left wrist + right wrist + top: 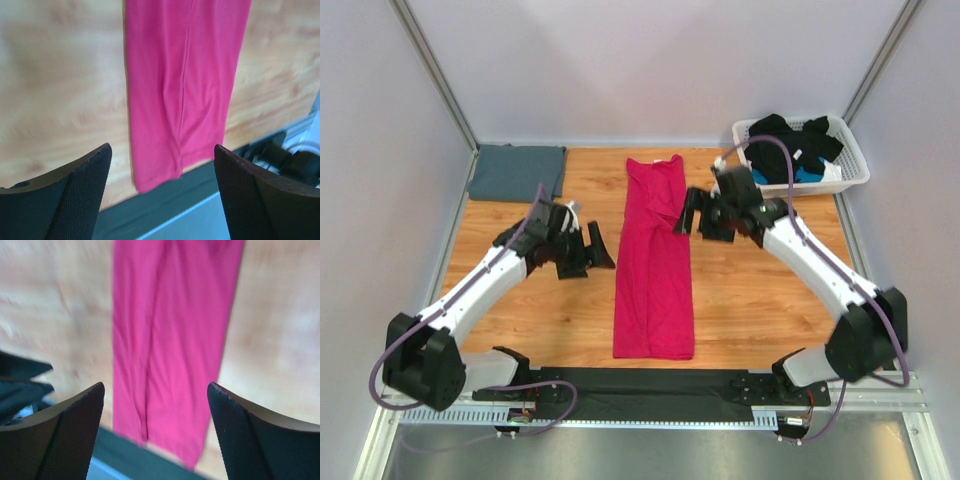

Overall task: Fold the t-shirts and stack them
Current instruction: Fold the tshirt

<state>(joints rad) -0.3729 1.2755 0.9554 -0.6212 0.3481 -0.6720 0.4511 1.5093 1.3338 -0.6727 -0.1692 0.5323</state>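
Top external: magenta t-shirt lies between left gripper and right gripper.

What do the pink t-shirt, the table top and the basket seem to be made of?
Pink t-shirt: soft matte cloth, probably knit; it lies limp with creases. Table top: wood or wood-look laminate; grain shows. Basket: white plastic, likely; rigid lattice walls.

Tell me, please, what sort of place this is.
Probably a robotics lab cell: white panel walls enclose a wooden table, the left arm and right arm are bolted at its edge, and a pink t-shirt lies between them.
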